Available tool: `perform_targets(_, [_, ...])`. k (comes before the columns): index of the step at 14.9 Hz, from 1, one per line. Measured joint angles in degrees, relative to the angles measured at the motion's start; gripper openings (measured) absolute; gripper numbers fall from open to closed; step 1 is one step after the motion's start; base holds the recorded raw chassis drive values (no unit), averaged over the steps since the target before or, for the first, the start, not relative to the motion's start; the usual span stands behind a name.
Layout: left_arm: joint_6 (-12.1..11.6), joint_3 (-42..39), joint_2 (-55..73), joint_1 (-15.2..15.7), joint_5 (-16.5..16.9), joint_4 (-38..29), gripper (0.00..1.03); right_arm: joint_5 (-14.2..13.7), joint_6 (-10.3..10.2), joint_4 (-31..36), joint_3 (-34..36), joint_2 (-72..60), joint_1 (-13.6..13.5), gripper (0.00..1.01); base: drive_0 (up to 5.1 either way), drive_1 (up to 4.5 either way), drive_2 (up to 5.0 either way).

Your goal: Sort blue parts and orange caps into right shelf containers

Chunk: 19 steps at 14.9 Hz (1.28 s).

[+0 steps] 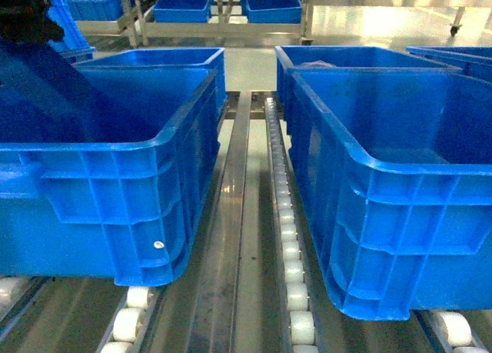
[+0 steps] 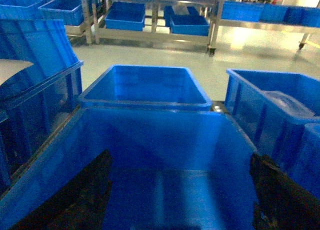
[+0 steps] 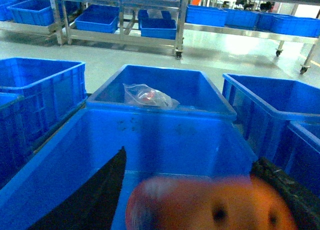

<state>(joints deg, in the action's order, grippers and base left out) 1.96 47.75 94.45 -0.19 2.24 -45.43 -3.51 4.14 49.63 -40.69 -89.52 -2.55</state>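
Observation:
An orange cap [image 3: 210, 205] fills the bottom of the right wrist view, blurred and very close to the lens. It hangs between the spread fingers of my right gripper [image 3: 190, 190], over the inside of a right shelf container [image 3: 165, 135]. A gap shows beside the left finger [image 3: 95, 200], so nothing pinches the cap. My left gripper [image 2: 180, 190] stands open and empty inside the near left crate [image 2: 165, 135]. In the head view both near crates [image 1: 115, 199] [image 1: 400, 214] show, but neither gripper does. A blurred blue part is in view over the near left crate.
The crates sit on a roller conveyor [image 1: 288, 238] with a metal rail [image 1: 231, 214] between them. Behind stand further crates [image 1: 346, 57]; one holds a clear bag [image 3: 147, 96]. A dark arm part [image 1: 27, 18] is at top left. Racks of crates [image 1: 184, 7] line the far floor.

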Motion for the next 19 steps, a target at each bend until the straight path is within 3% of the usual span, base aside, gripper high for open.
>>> perform_targets(2, [2.3,-2.6,-2.3,0.5,2.2,-1.4,1.00,0.2,0.0,0.2,0.3,0.0,0.0,0.98,0.0,0.00,0.0])
perform_targets(3, [2.4,-3.5,-2.6,0.7,2.8,-1.4,0.97,0.3,0.2,0.9,0.3,-0.2,0.0,0.98,0.0,0.00,0.0])
perform_targets(5, [2.4,-4.6,-4.7,0.9,0.0,-2.0,0.98,-0.4,0.9,-3.4,0.8,0.3,-0.1,0.98,0.0,0.00,0.0])
perform_targets(7, [2.4,-5.0,-6.3,0.9,-0.3,-2.4,0.98,-0.2,0.5,-2.1,1.4,1.2,-0.1,0.96,0.0,0.00,0.0])
perform_targets(8, [1.9,-5.0,-6.1,0.7,-0.7,-1.1,0.96,0.6,-1.3,1.0,4.1,2.8,-0.1,0.84,0.0,0.00,0.0])
perform_targets(9, [0.4,-7.7,-7.8,0.4,-2.1,-1.5,0.84,2.3,-2.5,2.6,9.7,6.8,0.6,0.69,0.0,0.00,0.0])
perform_targets(11, [-0.9,-17.5,-14.6,0.4,-2.2,-4.6,0.57,3.1,-3.3,4.1,16.8,11.8,2.9,0.43,0.0,0.00,0.0])
perform_targets(14, [-0.9,-28.4,-22.5,0.4,-2.3,-6.4,0.15,3.5,-3.2,4.3,25.6,20.2,2.8,0.01,0.0,0.00,0.0])
perform_targets(15, [-0.9,-30.8,-25.0,0.4,-2.3,-6.5,0.03,3.5,-3.5,3.6,27.7,22.8,2.8,0.02,0.0,0.00,0.0])
perform_targets(19, [-1.0,-38.9,-35.9,0.4,-2.3,-3.6,0.02,3.5,-3.5,-1.6,34.2,34.2,2.8,0.02,0.0,0.00,0.0])
